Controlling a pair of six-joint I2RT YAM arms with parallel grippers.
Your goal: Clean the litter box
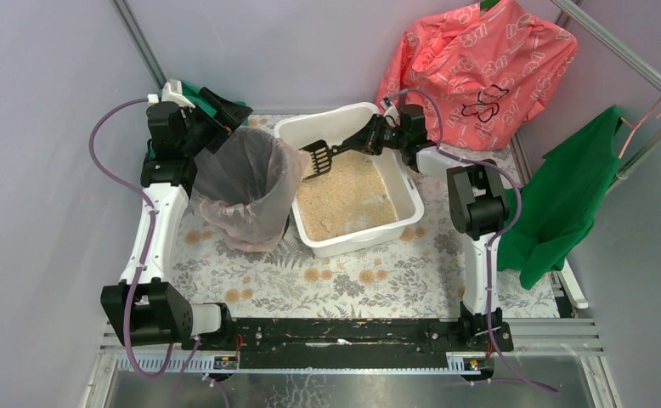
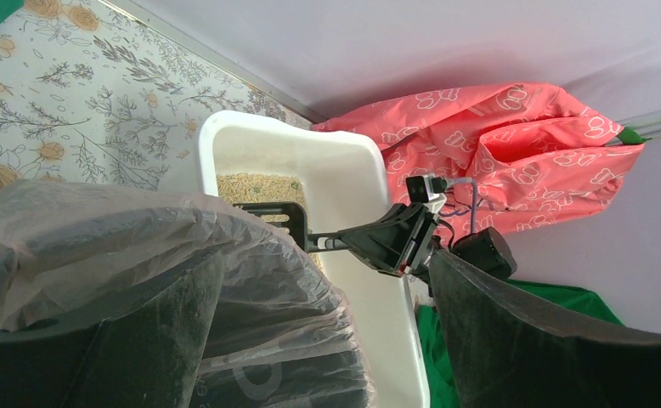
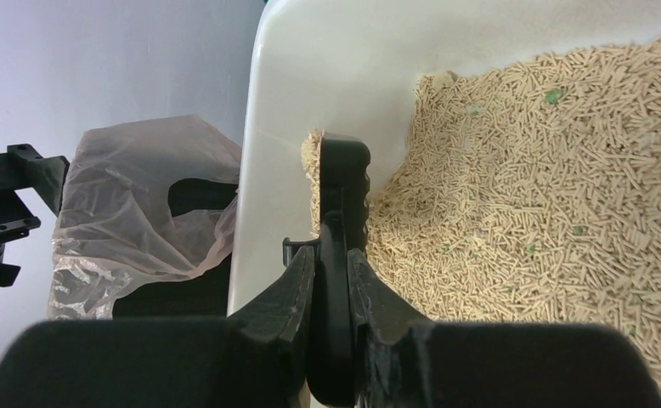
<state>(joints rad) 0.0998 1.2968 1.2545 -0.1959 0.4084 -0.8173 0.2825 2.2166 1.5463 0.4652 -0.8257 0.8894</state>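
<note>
The white litter box with tan granules stands mid-table; it also shows in the left wrist view and the right wrist view. My right gripper is shut on the handle of a black slotted scoop. The scoop is turned on edge at the box's left wall, with some granules clinging to it. My left gripper is open at the far rim of the black bin with a clear bag. The bag's fold lies beyond its fingers.
A pink printed bag sits behind the box at the right. A green cloth hangs from a rail at the right edge. The floral table cover runs to the front rail. Grey walls close in left and back.
</note>
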